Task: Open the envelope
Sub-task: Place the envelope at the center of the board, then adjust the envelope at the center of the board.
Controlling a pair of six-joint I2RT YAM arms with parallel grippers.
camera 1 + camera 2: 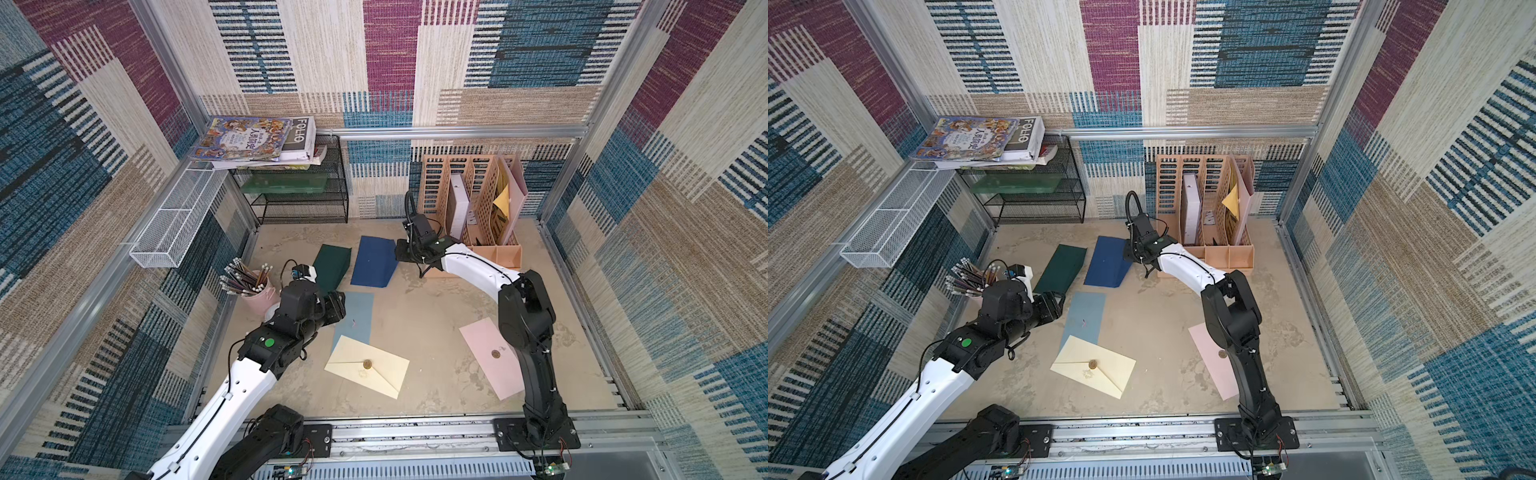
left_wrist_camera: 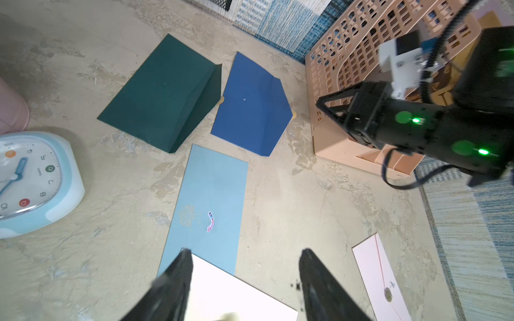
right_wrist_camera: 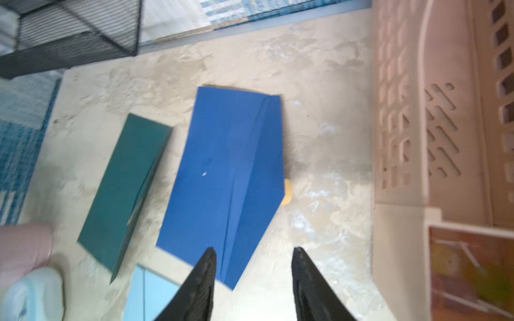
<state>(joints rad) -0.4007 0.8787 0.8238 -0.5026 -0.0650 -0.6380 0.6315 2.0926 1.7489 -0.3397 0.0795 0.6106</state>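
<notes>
While the right gripper (image 1: pixel 402 252) hangs just beside the right edge of the dark blue envelope (image 1: pixel 372 262) in both top views, that envelope lies at about 12 o'clock on the tabletop (image 1: pixel 432 316), its flap raised in a ridge, with the dark green envelope (image 1: pixel 331 262) at its 9 o'clock and the light blue envelope (image 1: pixel 354 316) at its 6 o'clock. Cream envelope (image 1: pixel 367 365) with a round seal overlaps the light blue one's near end; pink envelope (image 1: pixel 492 357) at 3 o'clock is partly hidden by the right arm. Peach file organizer (image 1: pixel 1204 208) stands at 1 o'clock holding white, yellow and pink folders; pink cup (image 1: pixel 259 295) at 9 o'clock holds pencils; black mesh shelf (image 1: pixel 299 187) at 11 o'clock carries books on top. Left wrist view: left gripper (image 2: pixel 244 278) fingers apart, nothing between them, over the cream and light blue envelopes; a clock (image 2: pixel 30 183) lies flat beside the pink cup; dark blue envelope clear of both arms. Right wrist view: right fingers apart, holding nothing, tips over the dark blue envelope's corner; a yellow tab (image 3: pixel 287 191) peeks from under its flap edge; organizer wall close alongside.
</notes>
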